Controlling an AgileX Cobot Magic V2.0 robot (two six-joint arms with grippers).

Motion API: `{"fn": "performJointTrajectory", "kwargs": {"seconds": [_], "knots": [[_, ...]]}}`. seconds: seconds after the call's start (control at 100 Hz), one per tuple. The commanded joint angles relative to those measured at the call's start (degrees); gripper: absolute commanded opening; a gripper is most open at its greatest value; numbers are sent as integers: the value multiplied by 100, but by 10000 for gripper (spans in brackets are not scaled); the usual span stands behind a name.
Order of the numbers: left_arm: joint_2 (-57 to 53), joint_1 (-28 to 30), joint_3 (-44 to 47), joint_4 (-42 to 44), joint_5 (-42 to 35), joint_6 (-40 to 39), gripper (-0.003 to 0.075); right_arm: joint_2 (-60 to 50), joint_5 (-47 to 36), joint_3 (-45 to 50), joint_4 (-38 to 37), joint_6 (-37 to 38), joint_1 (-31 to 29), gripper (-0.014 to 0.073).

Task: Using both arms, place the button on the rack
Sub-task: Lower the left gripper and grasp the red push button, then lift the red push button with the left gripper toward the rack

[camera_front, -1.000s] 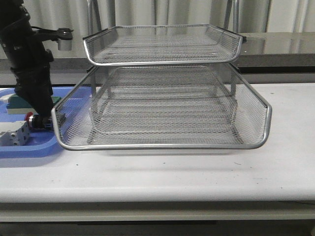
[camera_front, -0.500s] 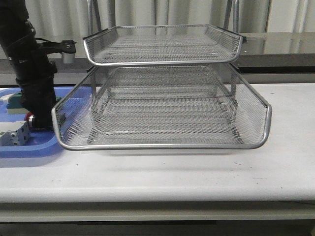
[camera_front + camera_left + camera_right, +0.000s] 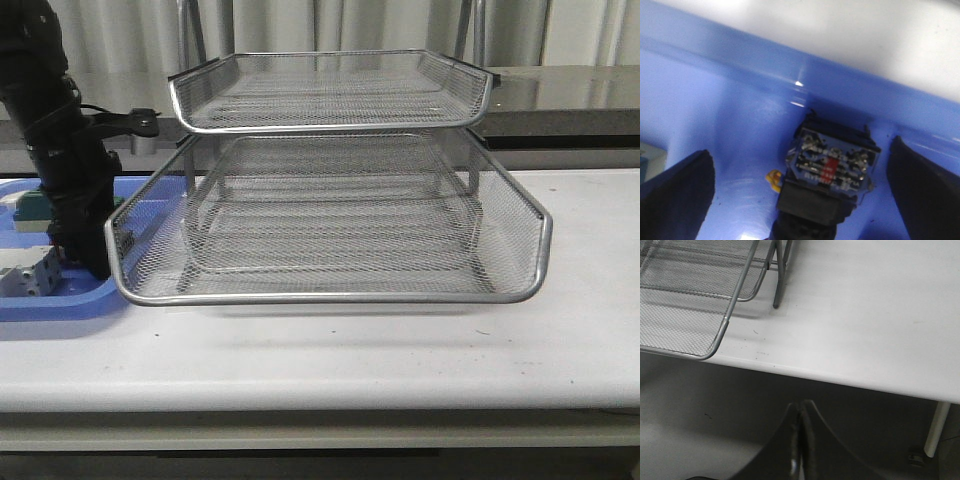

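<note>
The button (image 3: 832,167) lies on the floor of the blue tray (image 3: 725,100), its black-and-blue terminal block facing the left wrist camera. My left gripper (image 3: 799,160) is open and straddles it. One finger (image 3: 675,195) stands well clear on one side and the other finger (image 3: 925,192) on the other, neither touching it. In the front view the left gripper (image 3: 85,262) is down in the tray and hides the button. The silver wire rack (image 3: 330,200) stands mid-table. My right gripper (image 3: 801,412) is shut and empty, above the table's front edge near the rack's corner (image 3: 715,347).
The blue tray (image 3: 60,300) sits left of the rack, against its lower tier. It also holds a green block (image 3: 30,208) and a white-grey block (image 3: 28,278). White tabletop (image 3: 590,300) spreads right of the rack.
The left arm has sunk lower into the blue tray. The button's red cap, visible beside the gripper a second ago, is now covered by it.
</note>
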Motion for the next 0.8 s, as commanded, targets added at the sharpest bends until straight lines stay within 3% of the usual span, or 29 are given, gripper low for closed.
{"fn": "performJointTrajectory", "kwargs": {"seconds": [0.0, 0.26, 0.38, 0.57, 0.67, 0.79], "knots": [[-330, -40, -179, -147, -55, 8, 659, 32, -347, -196, -11, -18, -6, -71], [-318, -40, -179, -194, 69, 8, 636, 32, -347, -196, -11, -18, -6, -71], [-318, -40, -179, -194, 114, 8, 504, 32, -347, -196, -11, -18, -6, -71], [-318, -40, -179, -194, 101, 8, 217, 32, -347, -196, -11, -18, -6, -71], [-318, -40, -188, -194, 61, 8, 137, 32, -347, -196, -11, -18, -6, -71], [-329, -16, -348, -194, 189, 8, 100, 32, -347, -196, -11, -18, -6, -71]]}}
